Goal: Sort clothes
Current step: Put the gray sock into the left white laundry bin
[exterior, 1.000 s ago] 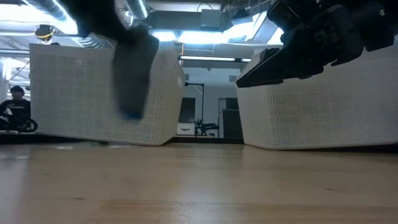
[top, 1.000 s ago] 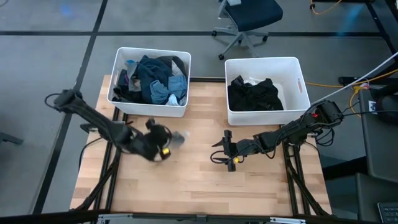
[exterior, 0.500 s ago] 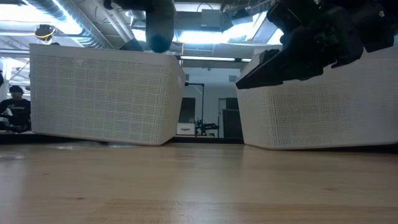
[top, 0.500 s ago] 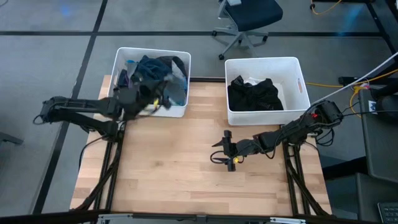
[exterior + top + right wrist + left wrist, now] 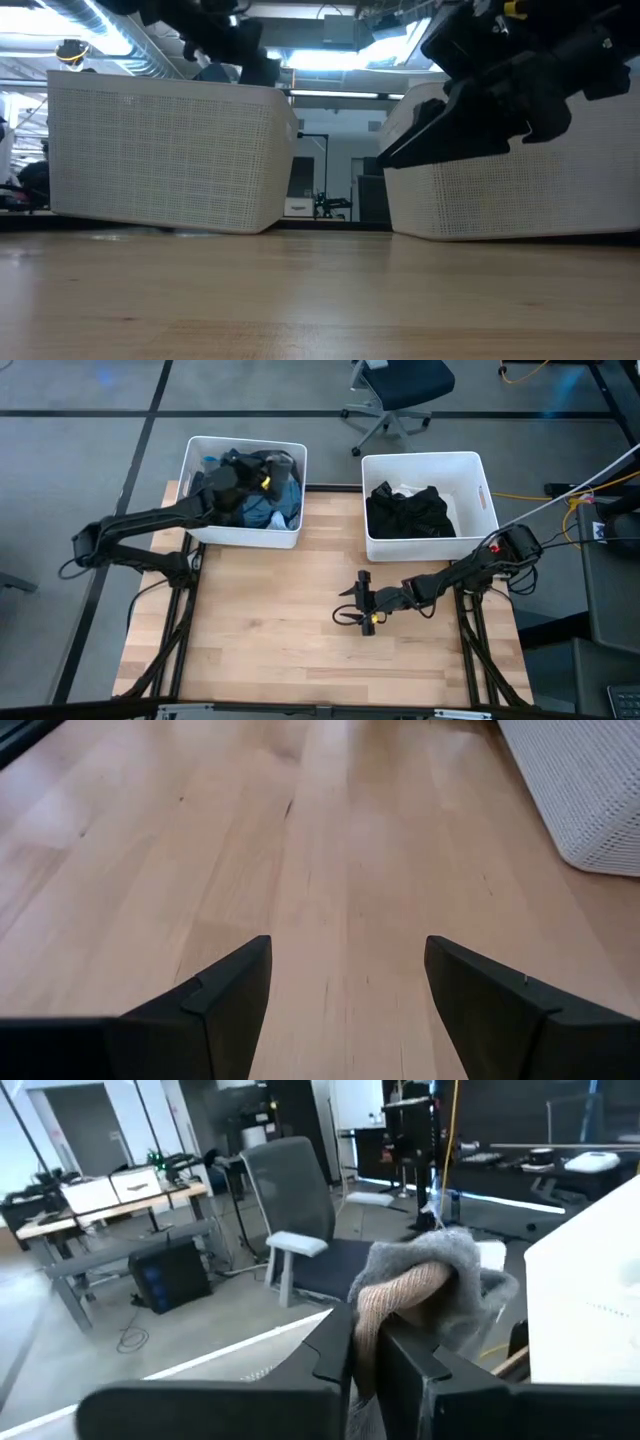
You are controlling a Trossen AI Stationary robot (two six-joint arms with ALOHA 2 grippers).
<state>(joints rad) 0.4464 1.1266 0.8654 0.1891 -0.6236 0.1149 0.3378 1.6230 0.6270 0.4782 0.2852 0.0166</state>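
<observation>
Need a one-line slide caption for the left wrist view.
Left gripper pinches a grey sock, an office chair behind.

no readable text, labels or signs

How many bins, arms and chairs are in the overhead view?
Bins: 2, left bin and right bin
Arms: 2, left gripper over the left bin, right gripper over the table
Chairs: 1, chair
Total: 5

The desk (image 5: 300, 630) is pale wood with a smooth, faintly glossy finish. The white bins (image 5: 170, 155) are matt plastic with a fine woven texture. The sock (image 5: 440, 1275) is fuzzy grey knit cloth, ribbed tan inside.
</observation>
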